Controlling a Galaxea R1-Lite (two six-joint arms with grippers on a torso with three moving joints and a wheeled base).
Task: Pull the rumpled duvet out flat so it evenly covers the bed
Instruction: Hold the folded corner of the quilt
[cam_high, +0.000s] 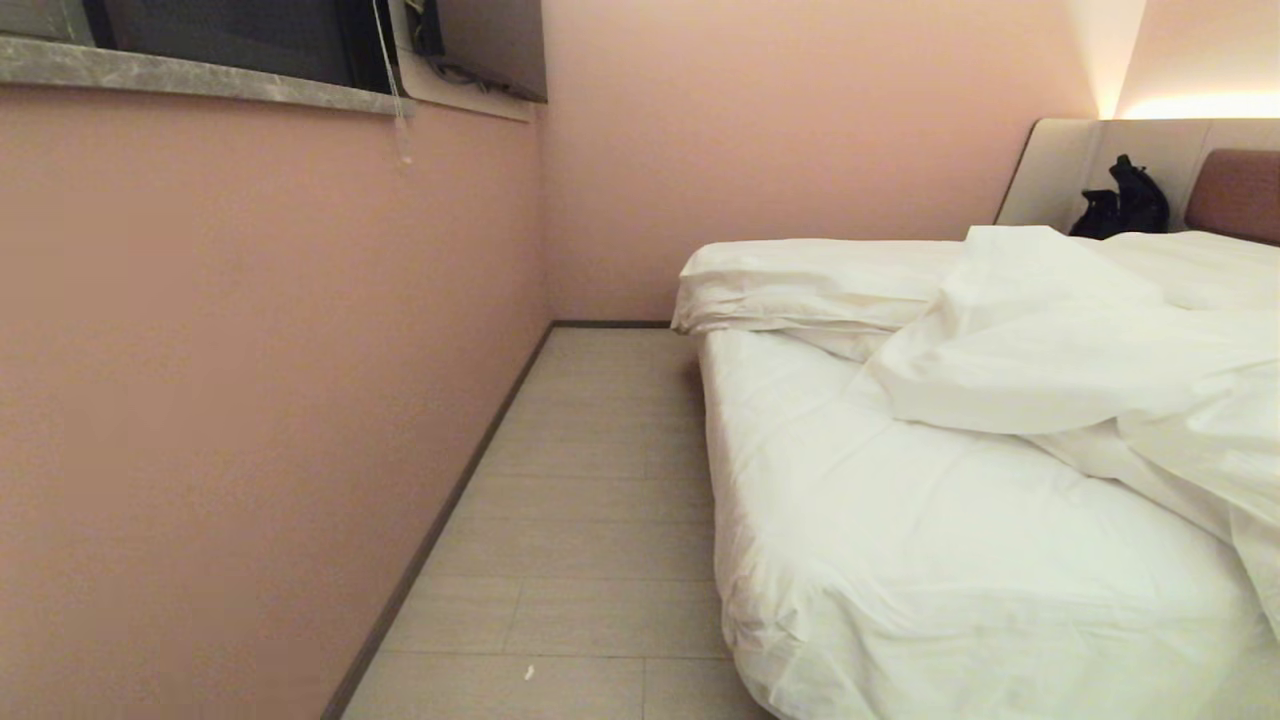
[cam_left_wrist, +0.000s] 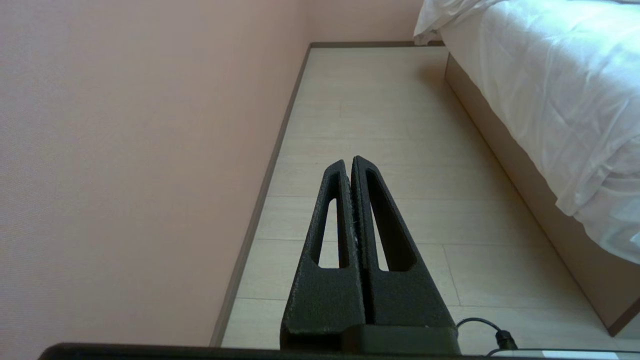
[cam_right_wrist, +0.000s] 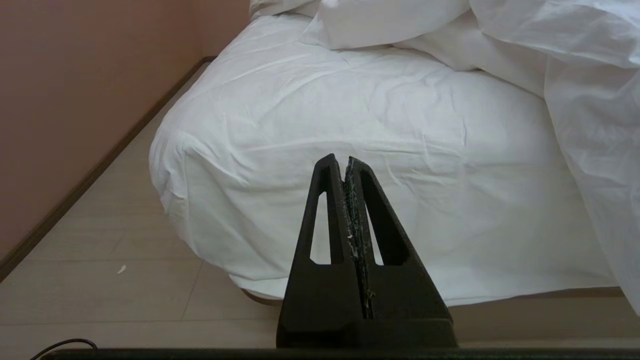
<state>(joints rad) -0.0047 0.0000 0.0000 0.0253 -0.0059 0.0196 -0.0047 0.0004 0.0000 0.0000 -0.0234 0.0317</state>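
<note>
The bed (cam_high: 900, 560) fills the right half of the head view, its white sheet bare at the near corner. The rumpled white duvet (cam_high: 1060, 350) lies bunched across the far and right part of the mattress, one fold hanging over the far left edge. Neither arm shows in the head view. My left gripper (cam_left_wrist: 348, 162) is shut and empty, hanging over the floor beside the bed's base (cam_left_wrist: 530, 185). My right gripper (cam_right_wrist: 339, 161) is shut and empty, pointing at the bed's near corner (cam_right_wrist: 320, 150), with the duvet (cam_right_wrist: 575, 60) beyond it to the right.
A pink wall (cam_high: 220, 400) runs along the left, leaving a narrow aisle of pale floor (cam_high: 590, 500) between it and the bed. A window ledge (cam_high: 190, 75) sits high on that wall. A black object (cam_high: 1125, 205) stands by the brown headboard (cam_high: 1235, 190).
</note>
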